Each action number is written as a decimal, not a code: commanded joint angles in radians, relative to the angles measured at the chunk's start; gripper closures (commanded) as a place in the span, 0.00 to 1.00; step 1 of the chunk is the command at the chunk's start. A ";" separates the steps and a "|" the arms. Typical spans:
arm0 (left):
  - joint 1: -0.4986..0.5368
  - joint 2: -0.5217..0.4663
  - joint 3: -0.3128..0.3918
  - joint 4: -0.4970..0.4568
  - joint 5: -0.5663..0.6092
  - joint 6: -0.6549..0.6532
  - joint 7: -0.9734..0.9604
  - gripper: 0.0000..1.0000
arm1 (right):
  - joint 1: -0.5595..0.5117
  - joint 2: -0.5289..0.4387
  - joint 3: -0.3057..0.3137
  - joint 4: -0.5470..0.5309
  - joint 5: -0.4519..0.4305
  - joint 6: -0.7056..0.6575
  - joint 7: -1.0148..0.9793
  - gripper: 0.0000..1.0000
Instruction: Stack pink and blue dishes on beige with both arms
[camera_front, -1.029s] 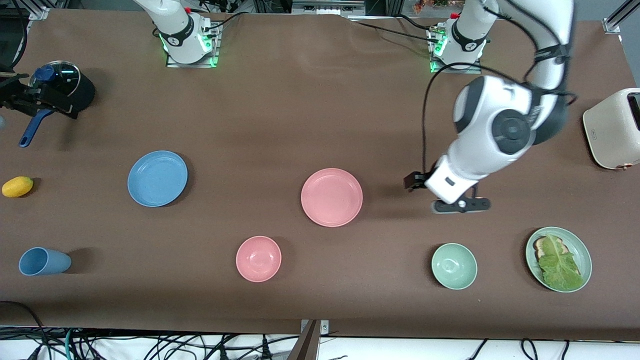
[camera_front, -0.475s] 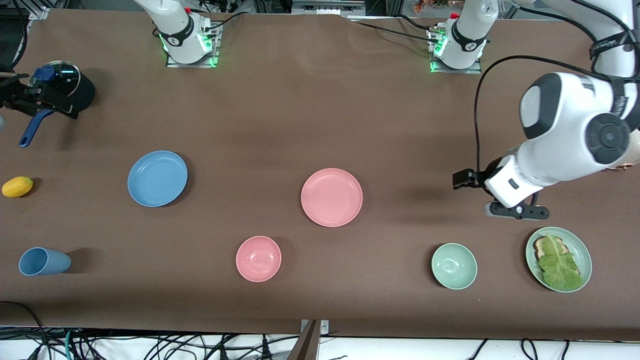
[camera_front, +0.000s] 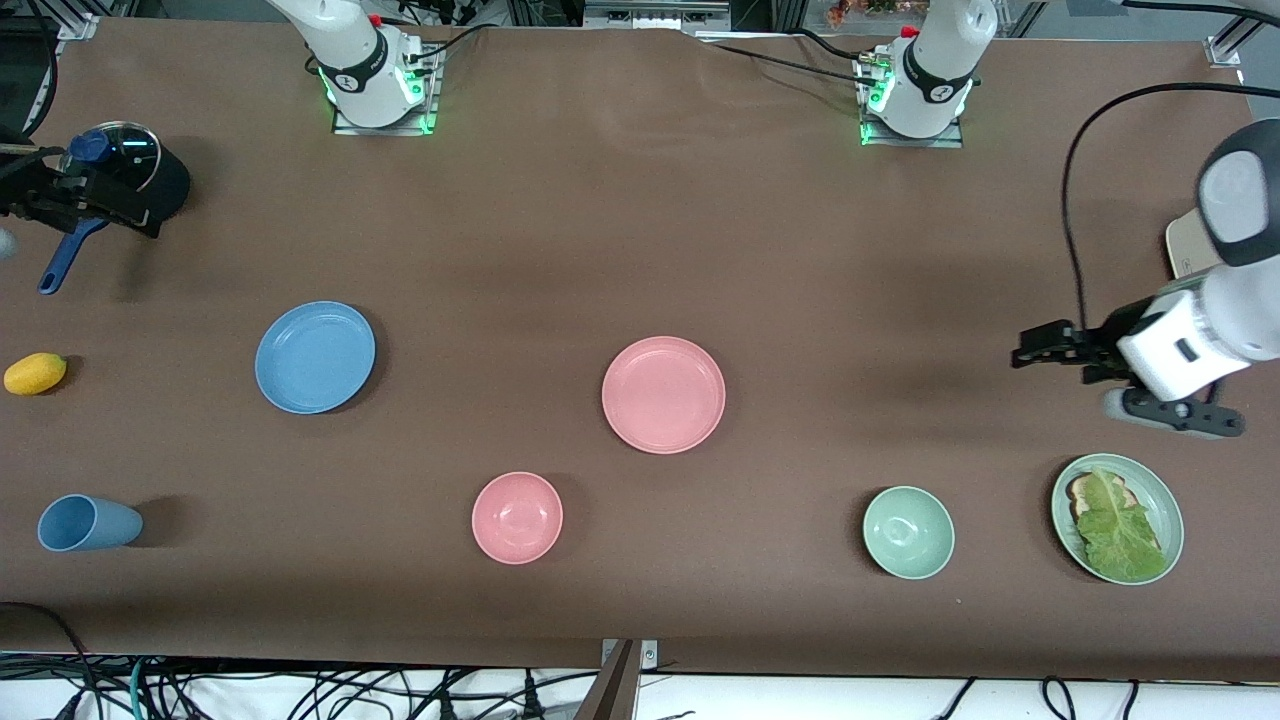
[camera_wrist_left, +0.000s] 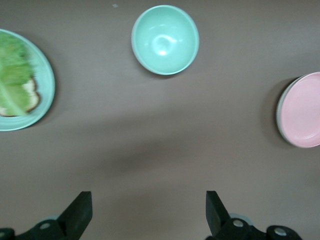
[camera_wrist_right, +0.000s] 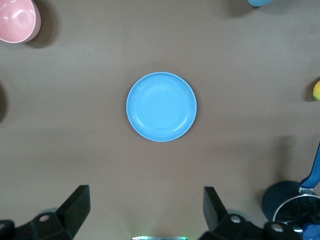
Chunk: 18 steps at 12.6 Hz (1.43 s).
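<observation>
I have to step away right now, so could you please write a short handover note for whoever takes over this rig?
Left gripper: open, empty, over bare table toward the left arm's end.
Right gripper: open, empty, up above the table near the blue plate.
Pink plate: mid-table, apparently resting on the beige plate, of which only a pale rim shows.
Done: pink looks stacked.
Left: the blue plate lies alone toward the right arm's end; it goes on top of the pink.

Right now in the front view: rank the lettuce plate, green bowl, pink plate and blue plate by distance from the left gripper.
From the left gripper:
1. Pale green plate with lettuce, just camera-side of the gripper.
2. Small pale green bowl, beside that plate.
3. Round pink plate, mid-table.
4. Round blue plate, toward the right arm's end.
</observation>
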 joint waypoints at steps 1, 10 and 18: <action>0.108 -0.047 -0.130 0.005 0.138 -0.028 0.038 0.00 | 0.003 0.015 0.004 -0.019 -0.017 -0.003 0.006 0.00; 0.112 -0.170 -0.192 -0.034 0.165 -0.099 -0.152 0.00 | -0.034 0.238 -0.088 -0.305 -0.002 0.431 -0.087 0.00; 0.132 -0.268 -0.195 -0.056 0.154 -0.221 -0.155 0.00 | -0.197 0.480 -0.094 -0.367 0.361 0.660 -0.560 0.02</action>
